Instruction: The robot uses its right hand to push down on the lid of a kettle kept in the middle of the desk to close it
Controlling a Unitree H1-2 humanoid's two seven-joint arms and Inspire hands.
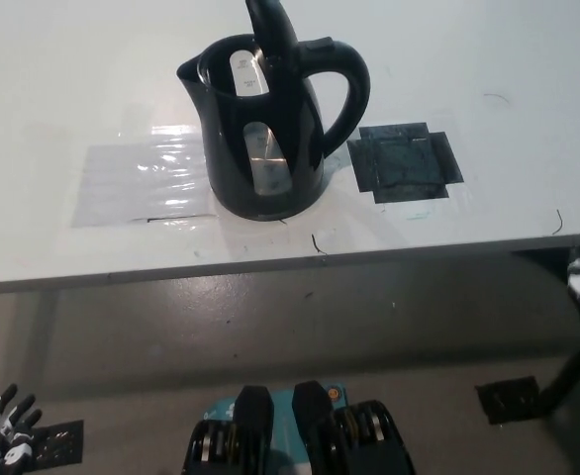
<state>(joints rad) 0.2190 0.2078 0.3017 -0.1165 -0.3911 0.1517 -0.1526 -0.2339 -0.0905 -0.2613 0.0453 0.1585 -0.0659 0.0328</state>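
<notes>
The glossy black plastic kettle (270, 129) stood upper centre on the white desk (62, 119), its lid (270, 30) raised upright. The white left hand (3, 430) rested at lower left, fingers apart and empty.

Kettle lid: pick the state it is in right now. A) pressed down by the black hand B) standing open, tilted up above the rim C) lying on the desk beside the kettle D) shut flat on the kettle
B: the lid stands up above the kettle, whose inside shows through the open mouth; no hand touches it.
</notes>
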